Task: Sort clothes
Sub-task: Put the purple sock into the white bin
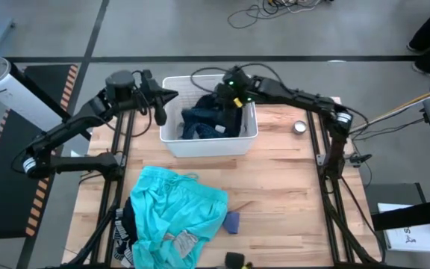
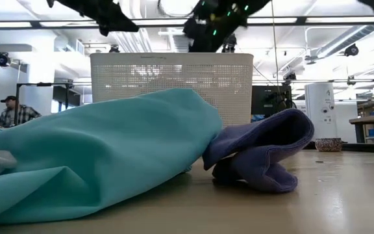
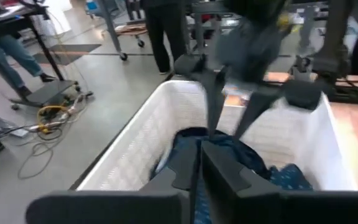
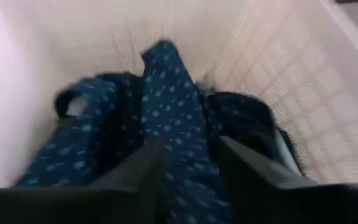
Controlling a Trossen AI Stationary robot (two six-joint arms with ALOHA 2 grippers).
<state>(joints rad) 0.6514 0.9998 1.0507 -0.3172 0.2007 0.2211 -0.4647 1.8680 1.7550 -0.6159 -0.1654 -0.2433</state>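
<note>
A white ribbed bin (image 1: 209,142) stands at the table's far middle. It holds a dark blue dotted garment (image 4: 166,106) and more dark navy cloth (image 1: 200,116). My right gripper (image 1: 228,104) is open, pointing down into the bin, with a ridge of the dotted garment between its fingers (image 4: 188,149). My left gripper (image 1: 169,96) is shut and empty, up over the bin's left rim (image 3: 135,137). A large turquoise garment (image 1: 178,213) lies spread on the near left of the table, with a small grey garment (image 1: 187,243) at its near edge. My right gripper comes at the dotted garment from above, one open finger (image 4: 148,171) on each side of a raised fold (image 4: 179,124). I cannot tell whether the fingers touch the cloth. The garment lies slack in the bin.
A small blue-purple cloth (image 1: 232,222) lies right of the turquoise garment. Dark striped cloth (image 1: 122,239) lies at the near left corner. A small metal cup (image 1: 299,127) stands right of the bin. A person (image 2: 8,114) sits in the room beyond the table.
</note>
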